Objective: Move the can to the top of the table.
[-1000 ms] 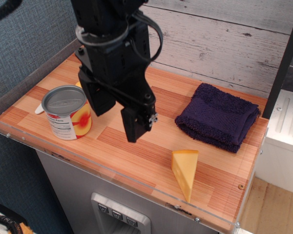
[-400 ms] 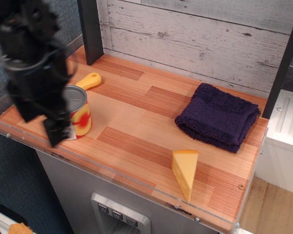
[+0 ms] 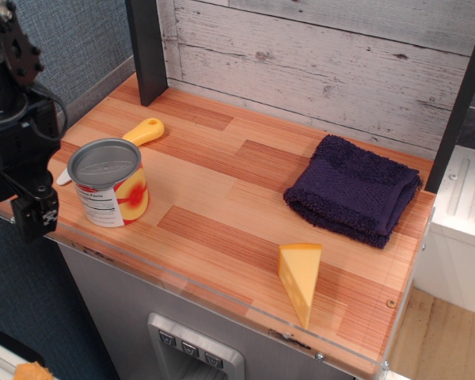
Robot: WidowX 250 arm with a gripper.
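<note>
The can [image 3: 107, 182] stands upright near the left front corner of the table [image 3: 222, 229]. It has a grey metal lid and a yellow, red and white label. My black gripper [image 3: 33, 218] hangs at the far left, just beyond the table's left edge and left of the can, apart from it. Its fingers point down and I see only one dark fingertip, so I cannot tell how the jaws stand. It holds nothing that I can see.
A yellow-handled utensil [image 3: 146, 130] lies behind the can. A folded dark blue towel [image 3: 352, 188] lies at the back right. A cheese wedge [image 3: 301, 277] lies near the front edge. A black post [image 3: 146, 47] stands at the back left, and a plank wall runs behind.
My arm has swung left from above the table's middle, past the can, to beyond the left edge. The can has not moved.
</note>
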